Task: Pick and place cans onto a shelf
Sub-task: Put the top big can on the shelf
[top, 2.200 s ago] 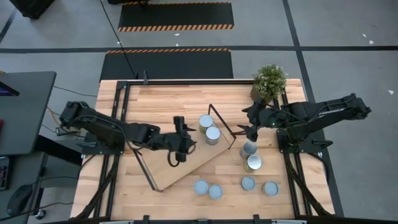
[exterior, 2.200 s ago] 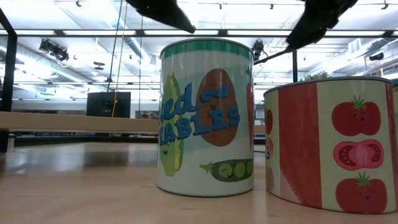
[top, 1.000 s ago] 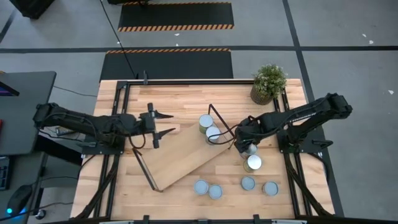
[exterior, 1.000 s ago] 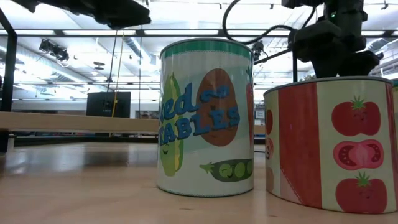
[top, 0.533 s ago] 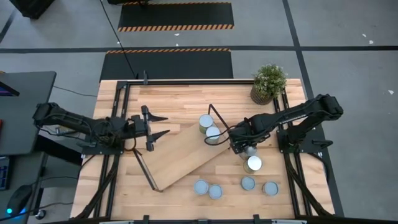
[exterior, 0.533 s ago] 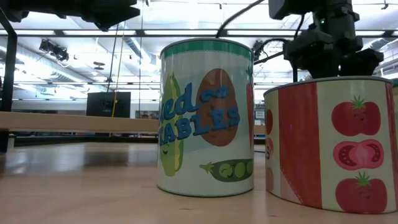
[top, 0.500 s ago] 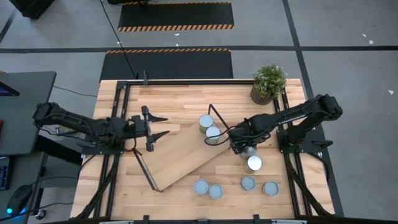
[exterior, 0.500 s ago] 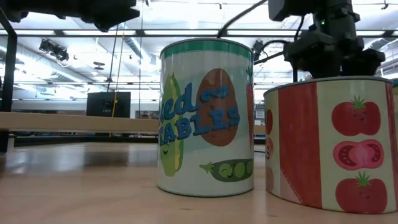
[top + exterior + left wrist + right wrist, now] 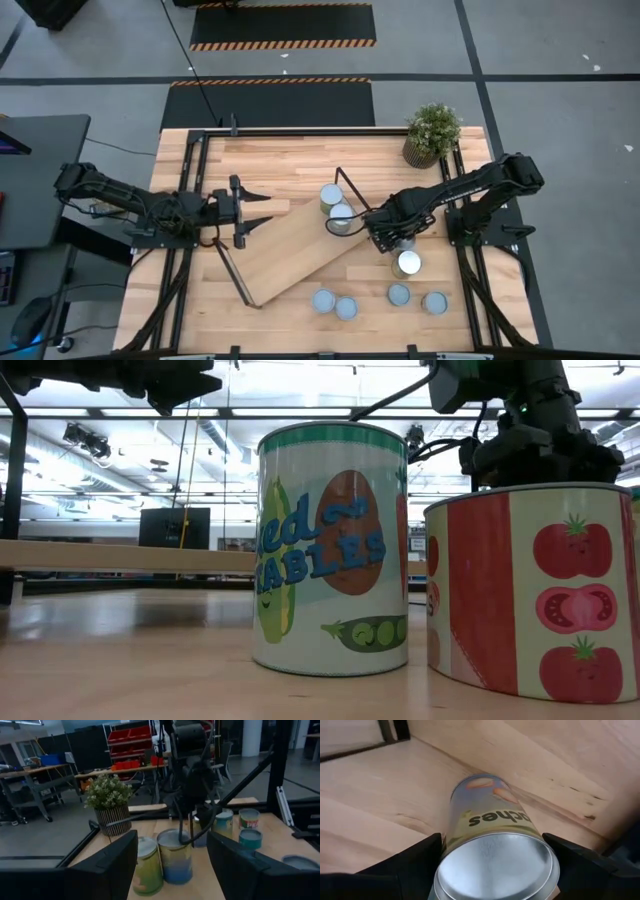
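The work surface is a light-wood tabletop [image 9: 300, 165] inside a black frame, standing on a grey floor with hazard-striped mats beyond its far edge.

The right gripper [image 9: 385, 237] is lowered at the right end of the shelf. In the right wrist view its two dark fingers [image 9: 422, 857] stand one on each side of a peach-labelled can [image 9: 492, 850], with the silver top facing the camera. The fingers flank the can closely, but contact with its wall cannot be confirmed. The can stands upright on the tabletop just beside the shelf's edge.

The left gripper [image 9: 250, 207] hovers over the left end of the shelf, its fingers spread and holding nothing. It points toward the right arm.

The shelf [image 9: 290, 245] lies diagonally across the middle of the table. Two cans [image 9: 336, 205] stand on its right end, touching or nearly touching. One can [image 9: 406, 263] stands just beside the right gripper on its near side. Four further cans [image 9: 334, 304] stand in a loose row along the near edge of the table.

A potted plant [image 9: 432, 131] stands at the far right corner.

In the low view, a vegetable-labelled can [image 9: 330, 550] and a tomato-labelled can [image 9: 530, 590] fill the foreground.
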